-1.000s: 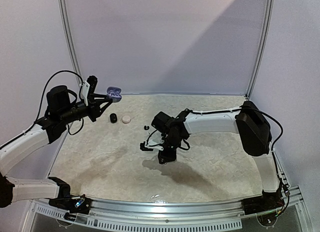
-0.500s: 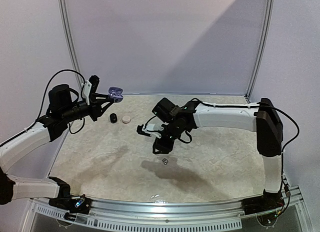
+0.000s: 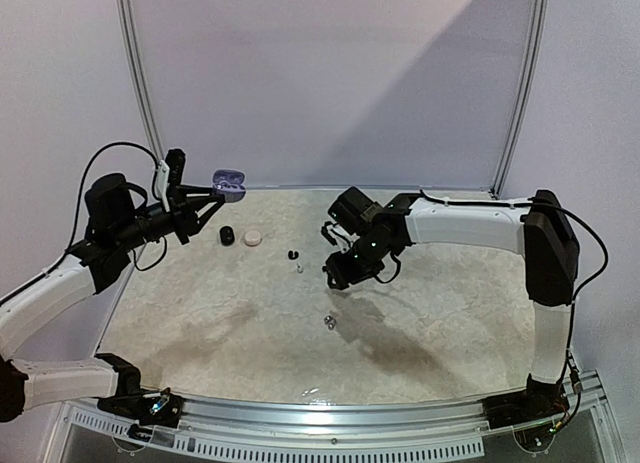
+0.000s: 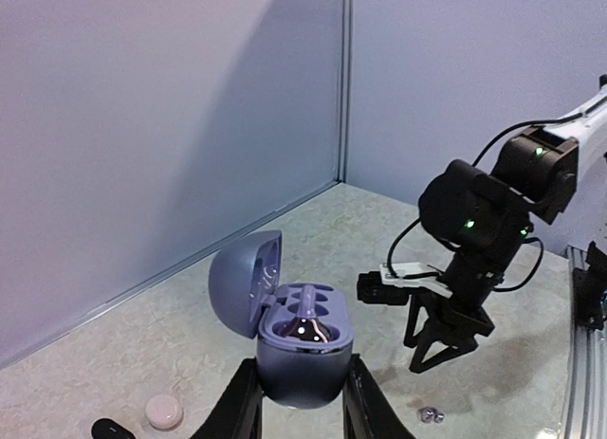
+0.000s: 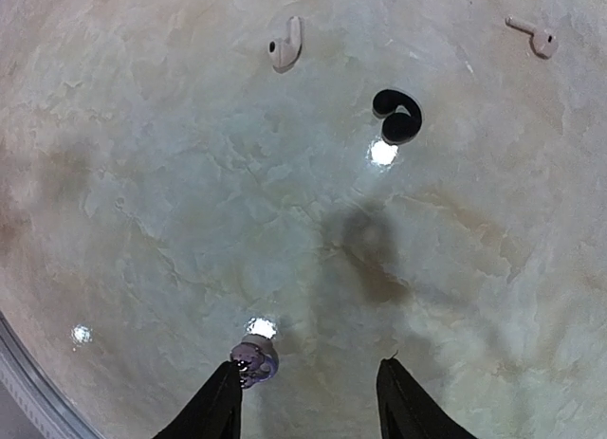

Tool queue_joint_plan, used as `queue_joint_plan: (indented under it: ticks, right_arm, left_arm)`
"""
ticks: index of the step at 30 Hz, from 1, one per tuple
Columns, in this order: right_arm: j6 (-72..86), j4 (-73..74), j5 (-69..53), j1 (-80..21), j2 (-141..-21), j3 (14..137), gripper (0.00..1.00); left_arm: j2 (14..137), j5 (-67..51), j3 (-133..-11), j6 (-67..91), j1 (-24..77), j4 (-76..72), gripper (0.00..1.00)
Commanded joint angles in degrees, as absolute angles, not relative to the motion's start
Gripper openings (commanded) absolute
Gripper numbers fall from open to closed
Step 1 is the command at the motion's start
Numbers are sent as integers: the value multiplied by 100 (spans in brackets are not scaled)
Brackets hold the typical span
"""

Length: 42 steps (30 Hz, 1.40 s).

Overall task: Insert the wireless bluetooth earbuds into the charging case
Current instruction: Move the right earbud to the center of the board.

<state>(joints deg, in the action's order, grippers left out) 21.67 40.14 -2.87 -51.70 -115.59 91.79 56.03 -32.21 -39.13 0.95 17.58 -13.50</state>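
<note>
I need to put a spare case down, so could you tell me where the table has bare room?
The right half of the table is bare. So is the near strip below the silvery bud. It is crowded at the far left: black case, white case, black bud, white bud.

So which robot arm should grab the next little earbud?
The right arm, probably. Its gripper is open and empty above the table, with a small silver-grey earbud right by its fingertips. The left gripper is busy holding the open charging case up in the air.
</note>
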Motion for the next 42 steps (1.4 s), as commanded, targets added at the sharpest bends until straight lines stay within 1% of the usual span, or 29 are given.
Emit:
queue_joint_plan:
  ticks: [1, 4, 9, 12, 16, 19, 27, 36, 42]
  right_arm:
    - [3282, 3988, -151, -5208, -11591, 8962, 45]
    - [3703, 3752, -207, -5254, -11618, 8749, 39]
    - [3666, 3782, -245, -5543, -11785, 8760, 38]
    - [3731, 3761, -322, -5608, -11826, 8552, 37]
    - [3840, 3805, -244, -5633, -11847, 8533, 31]
    - [3880, 3774, -120, -5676, -11805, 8494, 28]
    - [3923, 3380, -240, -5723, -11849, 8235, 27]
    - [3699, 3404, -348, -5776, -12055, 8300, 27]
    - [3515, 3554, -334, -5889, -12259, 8570, 26]
  left_arm:
    - [5129, -3651, -3477, 612, 1764, -1786, 0]
    - [4854, -3498, -3278, 796, 1824, -1775, 0]
    - [4534, -3307, -2951, 933, 1950, -2111, 0]
    - [4394, -3248, -2758, 949, 2011, -2222, 0]
    - [4221, -3261, -2646, 919, 2101, -2115, 0]
    - [4170, -3269, -2609, 860, 2172, -2054, 0]
    - [4197, -3217, -2752, 634, 2206, -1889, 0]
    - [4170, -3200, -2788, 457, 2209, -1826, 0]
    - [4204, -3173, -2791, 355, 2206, -1783, 0]
